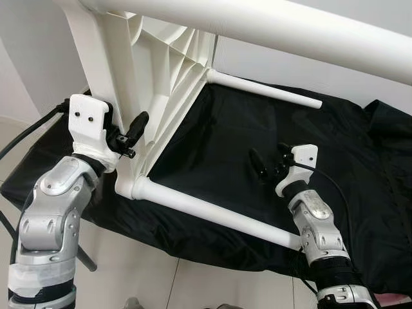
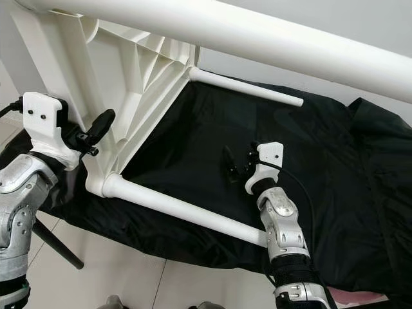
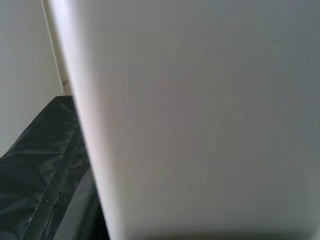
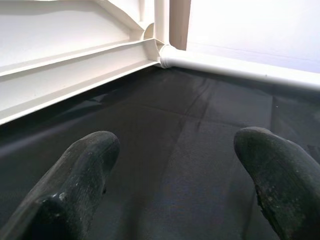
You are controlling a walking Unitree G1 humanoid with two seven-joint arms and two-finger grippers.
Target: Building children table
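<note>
Nearest the camera, one white leg (image 1: 270, 26) of the children table crosses the top of both eye views, close & blurred. White table body (image 1: 161, 71) lies tipped on its side on a black cloth (image 1: 219, 135), ribbed underside facing the right arm. Two more legs stick out over the cloth: a near one (image 1: 212, 212) and a far one (image 1: 264, 87). Left end effector (image 1: 129, 135) sits at the table's edge; one finger shows against the ribbing, grip state can't tell. Right end effector (image 4: 175, 165) hovers over the cloth w/ fingers (image 4: 80, 165) spread wide, holding nothing, apart from the near leg.
</note>
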